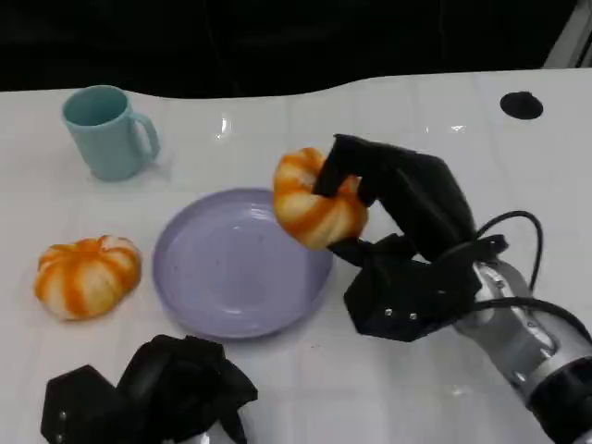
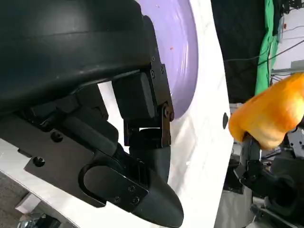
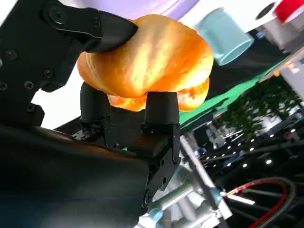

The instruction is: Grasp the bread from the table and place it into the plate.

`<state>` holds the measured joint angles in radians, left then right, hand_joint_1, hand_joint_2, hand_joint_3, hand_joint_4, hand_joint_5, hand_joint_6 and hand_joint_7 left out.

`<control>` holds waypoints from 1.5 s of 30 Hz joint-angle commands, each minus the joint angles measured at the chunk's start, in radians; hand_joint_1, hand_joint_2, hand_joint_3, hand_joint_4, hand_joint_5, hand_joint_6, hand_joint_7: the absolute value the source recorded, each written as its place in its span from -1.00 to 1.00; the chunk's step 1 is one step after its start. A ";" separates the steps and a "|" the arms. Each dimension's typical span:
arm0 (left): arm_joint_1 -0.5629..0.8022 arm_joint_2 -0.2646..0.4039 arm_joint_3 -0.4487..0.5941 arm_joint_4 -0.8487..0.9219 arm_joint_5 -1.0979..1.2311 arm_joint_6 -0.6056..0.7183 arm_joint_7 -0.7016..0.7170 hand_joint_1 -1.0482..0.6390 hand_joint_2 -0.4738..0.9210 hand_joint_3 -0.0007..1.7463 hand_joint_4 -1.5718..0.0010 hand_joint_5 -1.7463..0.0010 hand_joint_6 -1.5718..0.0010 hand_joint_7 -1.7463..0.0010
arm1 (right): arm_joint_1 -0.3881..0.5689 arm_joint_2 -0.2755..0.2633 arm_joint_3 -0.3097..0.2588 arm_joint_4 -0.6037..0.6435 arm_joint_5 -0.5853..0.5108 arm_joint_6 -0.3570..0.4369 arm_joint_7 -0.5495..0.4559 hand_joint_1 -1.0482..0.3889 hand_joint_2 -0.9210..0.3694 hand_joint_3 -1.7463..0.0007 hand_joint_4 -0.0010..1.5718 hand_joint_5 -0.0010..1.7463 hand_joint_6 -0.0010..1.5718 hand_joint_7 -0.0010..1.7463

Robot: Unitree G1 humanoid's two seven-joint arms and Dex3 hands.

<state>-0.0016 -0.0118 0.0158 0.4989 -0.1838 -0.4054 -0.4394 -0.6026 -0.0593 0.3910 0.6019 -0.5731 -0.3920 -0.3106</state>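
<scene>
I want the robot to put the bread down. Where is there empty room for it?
The purple plate is bare in its middle and left part, the best spot. The right hand holds the bread over its right rim. Bare table lies between the blue mug and the plate. It's crowded near the second bread and left hand.

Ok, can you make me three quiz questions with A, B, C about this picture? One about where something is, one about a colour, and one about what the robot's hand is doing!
1. Where is the mug?
A. beyond the plate, far left
B. on the plate
C. in a hand

2. What colour is the plate?
A. green
B. purple
C. red

3. What is the right hand doing?
A. lying flat
B. gripping the mug
C. holding a bread roll

Answers: 1 A, it stands on the table's far left. 2 B, the dish looks pale purple. 3 C, its fingers clasp the bread roll above the plate's rim.
</scene>
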 commanded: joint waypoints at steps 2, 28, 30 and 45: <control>0.020 0.012 0.002 -0.022 -0.001 -0.004 0.001 -1.00 0.86 -0.99 -0.86 -0.16 -1.00 0.42 | -0.052 0.062 0.020 0.017 -0.002 0.034 0.034 0.34 0.09 -0.71 0.25 1.00 -0.05 1.00; 0.035 0.005 -0.010 -0.058 0.003 0.017 0.009 -1.00 0.84 -1.00 -0.86 -0.14 -1.00 0.43 | -0.184 0.132 0.079 0.271 -0.007 0.075 0.164 -0.03 -0.91 0.75 -0.37 -0.34 -0.09 -0.91; 0.033 0.006 -0.010 -0.055 0.003 0.015 0.007 -1.00 0.85 -0.99 -0.86 -0.14 -0.99 0.43 | -0.187 0.117 0.090 0.258 -0.008 0.080 0.219 -0.15 -0.98 0.82 -0.51 -0.54 -0.27 -0.98; 0.032 0.005 -0.010 -0.060 0.007 0.023 0.012 -1.00 0.85 -0.99 -0.88 -0.13 -1.00 0.43 | -0.098 0.060 0.086 0.024 0.016 0.168 0.409 -0.50 -1.00 0.69 -0.86 -0.72 -0.68 -0.99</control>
<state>0.0251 -0.0173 0.0015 0.4391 -0.1804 -0.3821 -0.4380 -0.7176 0.0253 0.4857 0.6597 -0.5707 -0.2320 0.0838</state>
